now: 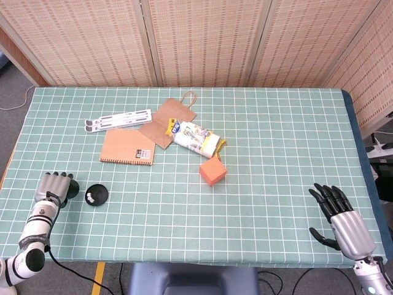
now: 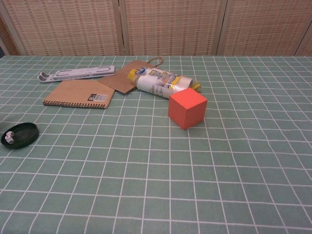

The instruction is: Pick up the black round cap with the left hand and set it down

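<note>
1. The black round cap (image 1: 96, 195) is lying flat on the table (image 1: 276, 141), well left of the orange cube (image 1: 212, 171).
2. The left hand (image 1: 54, 185) is resting just left of the cap, fingers mostly open, holding nothing.
3. The right hand (image 1: 339, 216) is lying released, far right of the cube.

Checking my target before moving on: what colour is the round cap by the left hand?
Black, with small white dice in it; the round cap shows best in the chest view.

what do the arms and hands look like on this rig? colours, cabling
Left hand: silver-grey back, black fingers, on a white segmented forearm with black joint bands; a thin black cable runs along it. Right hand: same silver-grey back plate, black fingers and thumb, pale wrist below. No markings legible.
</note>
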`<state>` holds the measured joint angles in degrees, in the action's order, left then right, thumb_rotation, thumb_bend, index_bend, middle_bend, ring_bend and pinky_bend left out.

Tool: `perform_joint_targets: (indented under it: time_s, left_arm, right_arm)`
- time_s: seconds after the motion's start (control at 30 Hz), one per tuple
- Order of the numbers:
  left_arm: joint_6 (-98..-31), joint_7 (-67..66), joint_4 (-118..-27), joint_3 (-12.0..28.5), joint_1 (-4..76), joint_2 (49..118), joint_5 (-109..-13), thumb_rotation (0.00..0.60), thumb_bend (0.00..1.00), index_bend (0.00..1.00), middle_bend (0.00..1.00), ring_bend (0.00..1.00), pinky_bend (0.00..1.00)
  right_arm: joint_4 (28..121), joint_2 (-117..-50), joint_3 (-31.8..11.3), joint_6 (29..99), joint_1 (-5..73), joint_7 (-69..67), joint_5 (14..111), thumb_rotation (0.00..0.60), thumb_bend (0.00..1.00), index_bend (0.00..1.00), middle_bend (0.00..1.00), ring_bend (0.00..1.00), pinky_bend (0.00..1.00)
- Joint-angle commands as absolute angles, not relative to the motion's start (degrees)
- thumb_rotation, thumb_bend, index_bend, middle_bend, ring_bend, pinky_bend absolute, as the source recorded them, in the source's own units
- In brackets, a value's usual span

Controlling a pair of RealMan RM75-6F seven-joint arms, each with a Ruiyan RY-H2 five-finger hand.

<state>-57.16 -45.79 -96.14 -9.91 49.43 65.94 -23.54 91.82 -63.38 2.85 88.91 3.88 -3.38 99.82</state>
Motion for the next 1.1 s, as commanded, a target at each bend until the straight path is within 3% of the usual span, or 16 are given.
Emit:
perform_joint_targets:
  time_s: [0.03, 0.1, 0.3, 0.53, 1.1]
  left_arm:
    - [-52.7, -44.1, -92.8, -9.7, 48.6, 67.3, -22.5, 0.600, 0.40, 0.02, 0.04, 0.03, 0.19]
    - [-52.1, -43.7, -91.6, -9.7, 48.3, 67.9, -23.0, 0.600, 0.40, 0.00, 0.00, 0.00, 0.17]
    - [-50.4, -42.5, -88.4, -9.7, 47.2, 69.8, -24.4, 0.600, 0.40, 0.00, 0.00, 0.00, 0.13]
    - [-51.3, -40.7, -87.5, -9.1, 45.7, 70.6, -27.1, 0.600, 0.39, 0.00, 0.00, 0.00, 0.02]
    - [-52.6, -34.6, -90.4, -6.4, 42.9, 67.7, -34.0, 0.600, 0.34, 0.00, 0.00, 0.00, 0.01]
  right_arm:
    - [91.8, -63.5, 2.9, 88.5, 4.0, -3.1, 99.7, 0.600, 0.19, 0.00, 0.00, 0.00, 0.00]
    - [91.8, -63.5, 2.9, 88.3, 4.0, -3.0, 99.7, 0.600, 0.19, 0.00, 0.00, 0.00, 0.00]
    - [91.9, -63.3, 2.8, 88.9, 3.9, -3.5, 99.7, 0.600, 0.19, 0.00, 0.00, 0.00, 0.00]
    - [92.0, -63.1, 2.8, 89.2, 3.7, -3.4, 99.6, 0.600, 0.19, 0.00, 0.00, 0.00, 0.00]
    - [92.0, -63.1, 2.7, 89.9, 3.5, -4.0, 100.0, 0.600, 0.19, 0.00, 0.00, 0.00, 0.00]
